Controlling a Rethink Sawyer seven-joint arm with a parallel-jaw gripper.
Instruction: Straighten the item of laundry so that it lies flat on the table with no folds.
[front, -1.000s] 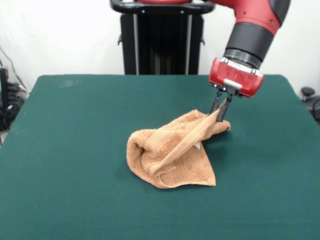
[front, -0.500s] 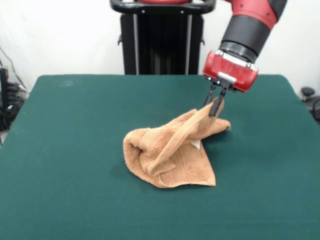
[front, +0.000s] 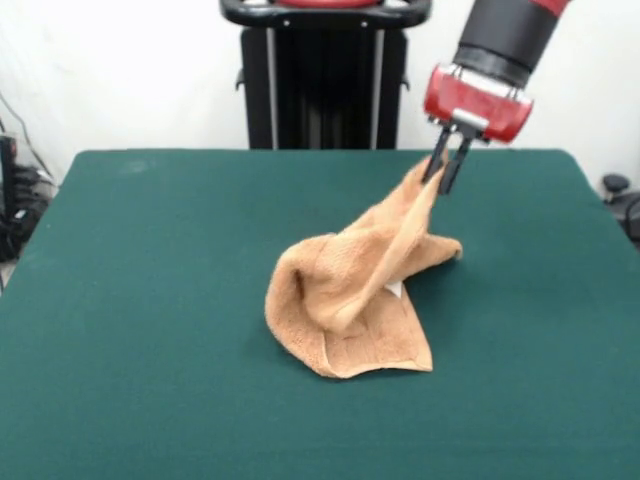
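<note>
While the towel (front: 360, 300) hangs from my grip by one corner, most of it sits bunched on the table (front: 150, 300), a little toward the robot's pedestal (front: 325, 75) from the table's middle. My gripper (front: 443, 172) is pinched shut on that raised corner, the two dark fingers (front: 452, 165) close together with cloth between them, and a stretched band of towel runs down from them to the heap below. Under that band the towel is doubled over on itself: a rounded fold bulges on the side away from my gripper, a flat flap with a woven border lies at the edge farthest from the pedestal, and a small white tag (front: 394, 290) peeks out beneath the lifted part. I judge the job to be at an early to middle stage: one corner is caught and drawn up, but nothing lies flat yet and several layers overlap. What is left, as I see it, is to draw this corner out and away from the heap until the folds open, lay it down, and then smooth whatever remains folded. Around the towel the green cover is bare.
</note>
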